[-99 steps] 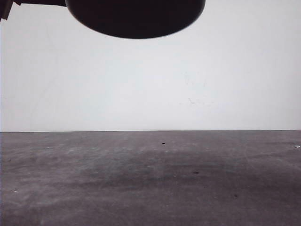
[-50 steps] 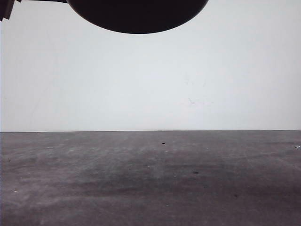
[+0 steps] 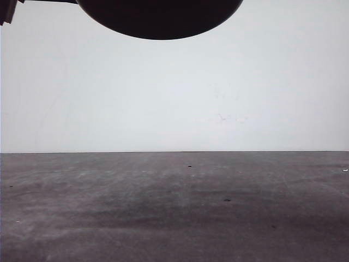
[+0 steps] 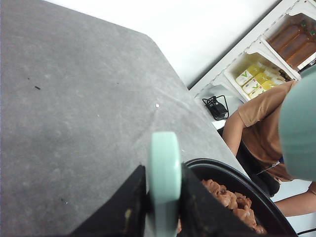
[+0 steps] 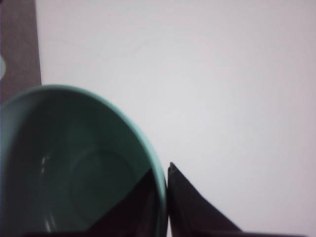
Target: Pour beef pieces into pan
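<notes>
Already the beef pieces (image 4: 232,200) lie heaped in the pan (image 4: 256,190), which I hold aloft over the tabletop (image 3: 174,207), my left pincer (image 4: 164,197) clamped on its mint handle (image 4: 164,168); it has crept slightly higher, so pouring looks done. My right pincer (image 5: 165,197) grips the emptied teal bowl's (image 5: 74,173) rim. Front on, the pan's top is cut off.

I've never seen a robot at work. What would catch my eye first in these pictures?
Probably the black pan hanging high above the grey table in the front view, its mint handle clamped in the left gripper. Brown beef pieces already lie in it. The right gripper pinches the rim of a teal bowl that looks empty.
</notes>
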Robot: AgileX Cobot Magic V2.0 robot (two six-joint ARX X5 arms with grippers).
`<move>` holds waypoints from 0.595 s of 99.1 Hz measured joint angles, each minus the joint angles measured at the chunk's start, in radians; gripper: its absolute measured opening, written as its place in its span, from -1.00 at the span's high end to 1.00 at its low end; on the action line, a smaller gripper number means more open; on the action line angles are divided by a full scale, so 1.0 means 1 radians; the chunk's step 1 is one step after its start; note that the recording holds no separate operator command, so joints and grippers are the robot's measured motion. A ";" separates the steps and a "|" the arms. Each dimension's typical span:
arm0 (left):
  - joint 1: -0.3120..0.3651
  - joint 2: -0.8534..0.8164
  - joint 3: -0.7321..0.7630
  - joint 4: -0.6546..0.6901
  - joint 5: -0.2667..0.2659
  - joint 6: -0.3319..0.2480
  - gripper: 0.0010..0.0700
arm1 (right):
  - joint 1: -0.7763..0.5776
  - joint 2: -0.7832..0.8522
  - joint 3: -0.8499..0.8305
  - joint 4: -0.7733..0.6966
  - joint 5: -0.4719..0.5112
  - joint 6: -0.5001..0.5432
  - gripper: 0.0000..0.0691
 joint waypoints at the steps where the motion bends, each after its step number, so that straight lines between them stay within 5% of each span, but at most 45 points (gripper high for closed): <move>1: 0.000 0.000 0.000 0.001 0.000 0.000 0.85 | 0.000 0.000 0.000 0.002 0.006 0.014 0.95; 20: 0.000 0.000 0.000 0.014 -0.002 0.007 0.85 | -0.044 -0.001 0.030 -0.060 0.154 0.379 0.95; 33: 0.000 0.000 0.000 0.014 -0.002 0.010 0.85 | -0.158 -0.015 0.091 -0.241 0.156 0.672 0.95; 45: 0.000 0.000 0.000 0.014 -0.002 0.015 0.85 | -0.323 -0.031 0.156 -0.458 0.026 0.956 0.95; 59: 0.000 0.000 0.000 0.014 -0.003 0.018 0.85 | -0.591 -0.036 0.171 -0.688 -0.268 1.278 0.95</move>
